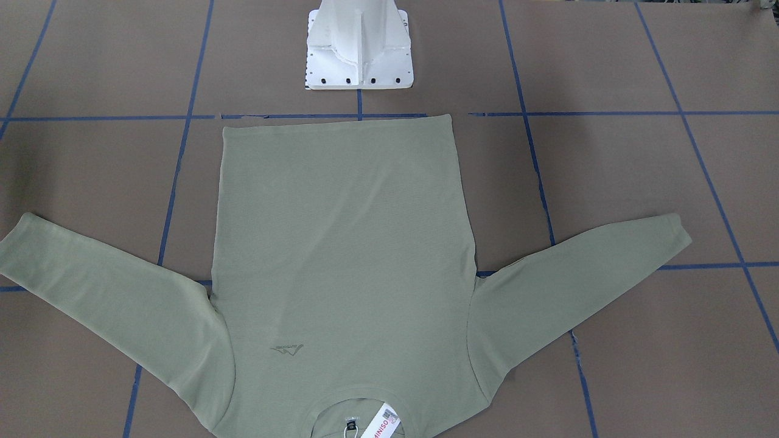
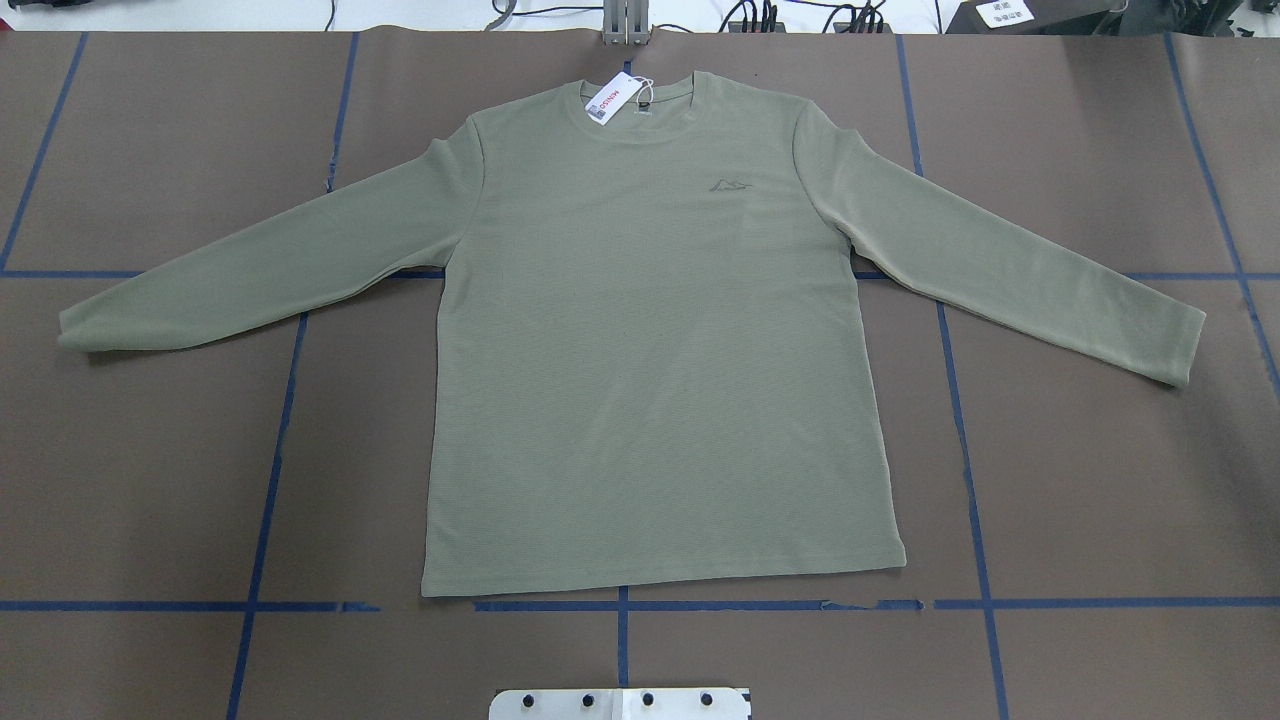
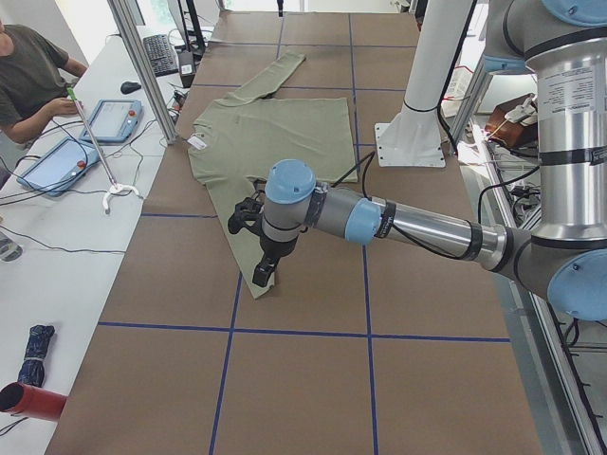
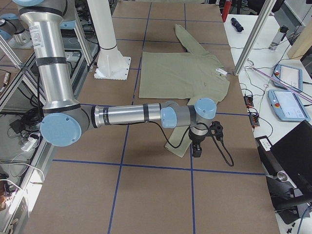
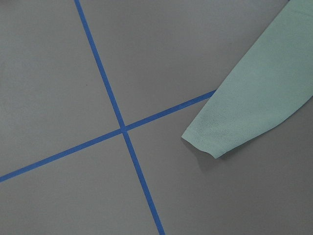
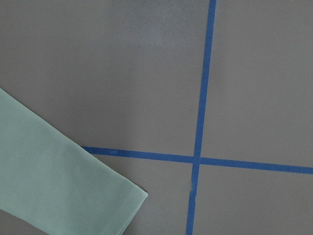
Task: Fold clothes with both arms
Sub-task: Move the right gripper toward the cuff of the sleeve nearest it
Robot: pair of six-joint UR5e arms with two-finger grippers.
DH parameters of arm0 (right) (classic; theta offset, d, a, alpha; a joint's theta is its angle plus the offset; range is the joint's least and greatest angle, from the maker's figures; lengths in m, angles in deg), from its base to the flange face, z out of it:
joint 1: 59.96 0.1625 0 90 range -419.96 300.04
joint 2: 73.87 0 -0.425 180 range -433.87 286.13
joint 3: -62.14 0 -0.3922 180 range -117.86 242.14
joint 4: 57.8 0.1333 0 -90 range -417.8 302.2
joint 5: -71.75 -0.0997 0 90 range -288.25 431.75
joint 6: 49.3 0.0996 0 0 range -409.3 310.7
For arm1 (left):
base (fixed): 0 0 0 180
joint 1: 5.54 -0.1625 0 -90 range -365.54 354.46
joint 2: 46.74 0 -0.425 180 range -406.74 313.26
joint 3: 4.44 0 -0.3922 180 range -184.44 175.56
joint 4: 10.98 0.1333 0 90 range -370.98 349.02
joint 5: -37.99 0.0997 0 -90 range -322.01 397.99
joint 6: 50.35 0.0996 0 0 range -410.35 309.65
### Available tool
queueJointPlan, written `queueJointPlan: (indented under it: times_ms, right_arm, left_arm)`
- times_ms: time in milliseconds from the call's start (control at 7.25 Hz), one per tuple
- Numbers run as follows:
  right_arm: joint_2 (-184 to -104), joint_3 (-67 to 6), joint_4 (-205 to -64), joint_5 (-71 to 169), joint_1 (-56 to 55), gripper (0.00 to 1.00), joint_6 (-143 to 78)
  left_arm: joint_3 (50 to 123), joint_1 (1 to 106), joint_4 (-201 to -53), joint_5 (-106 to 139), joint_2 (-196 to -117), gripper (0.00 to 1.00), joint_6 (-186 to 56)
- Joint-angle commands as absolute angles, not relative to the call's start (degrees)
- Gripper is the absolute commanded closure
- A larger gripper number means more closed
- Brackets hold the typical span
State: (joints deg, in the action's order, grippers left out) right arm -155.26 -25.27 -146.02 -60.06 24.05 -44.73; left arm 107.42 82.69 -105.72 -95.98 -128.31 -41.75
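The sage-green long-sleeved shirt point(image 2: 650, 350) lies flat and face up on the brown table, sleeves spread, hem toward the robot base; it also shows in the front view point(image 1: 341, 243). Its white hang tag point(image 2: 605, 98) sits at the collar and the dark logo point(image 2: 730, 185) on the chest. My left gripper point(image 3: 263, 277) hangs over the cuff of one sleeve point(image 5: 244, 112); I cannot tell whether it is open or shut. My right gripper point(image 4: 197, 151) hangs beside the other sleeve's cuff point(image 6: 49, 176); I cannot tell its state either. Both wrist views show no fingers.
The white pedestal base point(image 1: 359, 55) stands just beyond the hem. Blue tape lines point(image 2: 620, 605) grid the brown table. An operator point(image 3: 28, 85) and tablets point(image 3: 114, 118) are at a side desk past the collar edge.
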Motion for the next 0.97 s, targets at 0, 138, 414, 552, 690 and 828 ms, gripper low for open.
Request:
queueJointPlan:
  times_ms: [0,138,414,552,690,828]
  right_arm:
    - [-156.3,-25.3,-145.3,-60.4,24.0,0.0,-44.6]
    - [-156.2,-25.4,-145.3,-60.6,23.9,0.0,-44.5]
    - [-156.3,-25.4,-145.3,-60.7,23.8,0.0,-44.2]
    - [-156.3,-25.2,-145.3,-60.6,23.8,0.0,-44.1]
    - [-156.3,-25.1,-145.3,-60.6,23.8,0.0,-44.1]
    - [-156.4,-24.6,-145.3,-60.9,23.8,0.0,-44.0]
  left_arm:
    - [108.1,82.7,-105.6,-95.7,-128.2,0.0,-41.5]
    - [108.2,82.5,-104.4,-95.7,-128.4,0.0,-41.6]
    - [105.1,82.5,-104.7,-92.7,-128.0,0.0,-41.6]
    - [101.9,82.5,-104.9,-92.0,-128.6,0.0,-41.6]
    - [100.8,82.5,-104.8,-92.0,-129.0,0.0,-42.1]
    - [100.8,82.6,-104.9,-92.5,-129.1,0.0,-42.0]
